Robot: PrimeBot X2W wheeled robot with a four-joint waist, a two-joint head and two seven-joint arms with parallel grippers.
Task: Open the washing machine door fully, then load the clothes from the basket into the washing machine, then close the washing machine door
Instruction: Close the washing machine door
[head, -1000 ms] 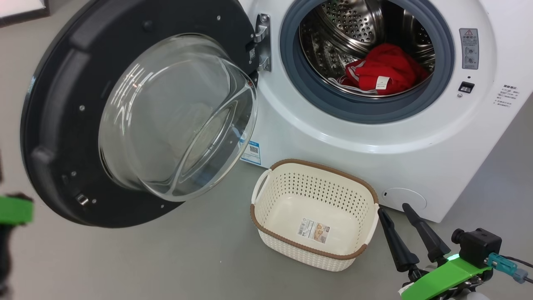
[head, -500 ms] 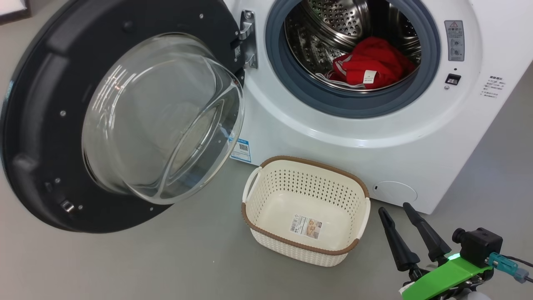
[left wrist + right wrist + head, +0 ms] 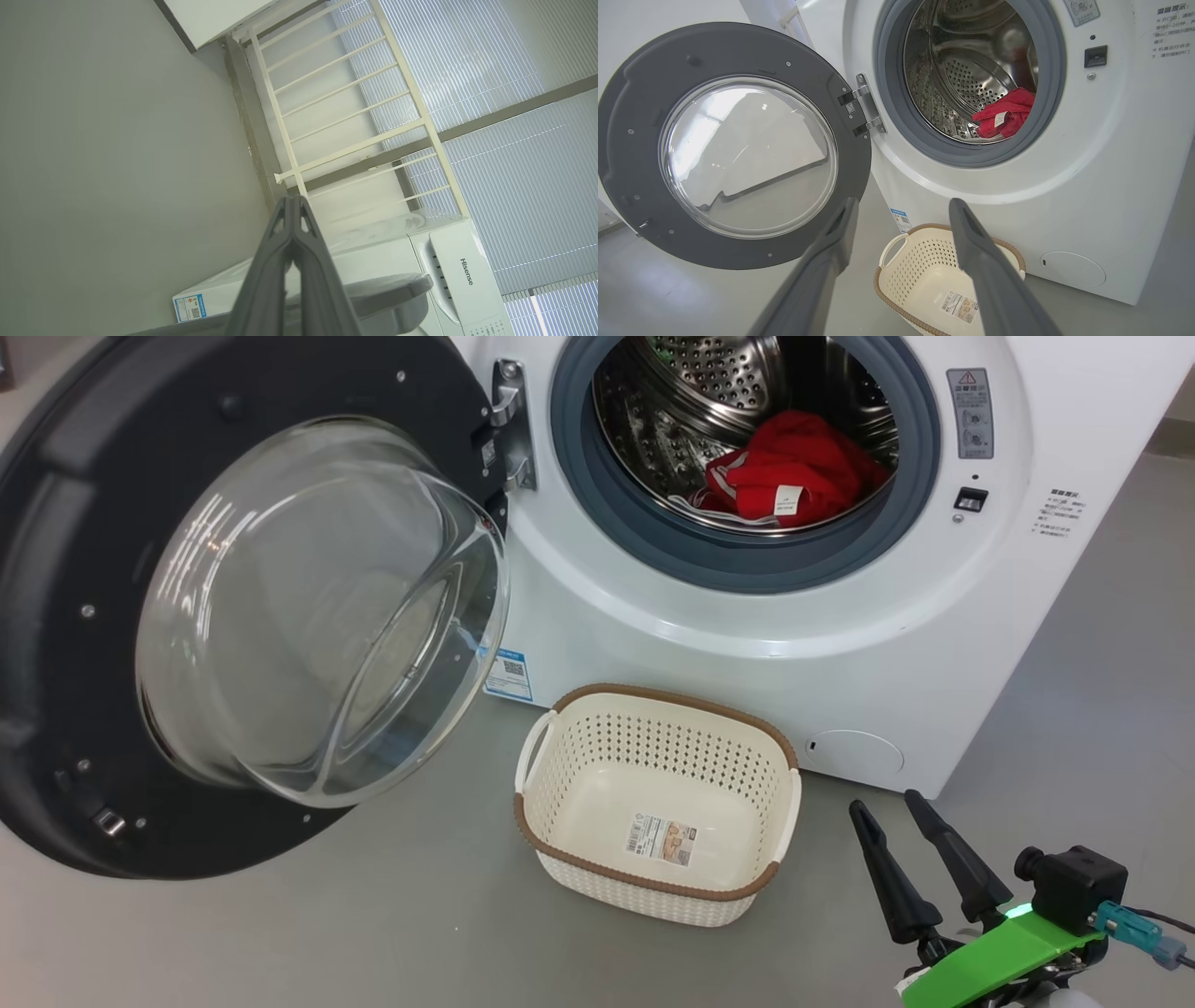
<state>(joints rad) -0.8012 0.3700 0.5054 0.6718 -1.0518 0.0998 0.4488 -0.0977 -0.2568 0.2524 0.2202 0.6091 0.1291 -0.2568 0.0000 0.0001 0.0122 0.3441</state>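
The name "Hisense" runs in dark letters along the white control panel [image 3: 466, 272] of the big white boxy front-loading washing machine [image 3: 840, 644], off to one side of the left end effector [image 3: 292, 201] in its wrist view. A blue energy sticker [image 3: 509, 674] with a QR code sits low on the machine's front. A grey warning label [image 3: 971, 401] with a red triangle sits beside the drum opening, and the printed lines [image 3: 1055, 513] further along are too small to read. The left end effector is closed tight, its two dark fingers pressed together on nothing, pointing toward a white railing [image 3: 355, 149] and window blinds [image 3: 514, 60]. The right end effector [image 3: 882, 801] stands wide open and empty, touching nothing. Just beside it, on the grey floor [image 3: 373, 924], is the small cream-white perforated plastic basket [image 3: 653, 698] with a brown woven-look rim, empty apart from a barcode sticker [image 3: 661, 840] on its bottom. Ahead of and above this end effector, the bright red fabric garment [image 3: 794, 467] with a small white label [image 3: 787, 501] lies inside the steel perforated drum [image 3: 691, 392], well apart from the fingers. The large round glossy black door [image 3: 56, 616] with its bulging clear glass window hangs swung wide open, far across from the right end effector beyond the basket.
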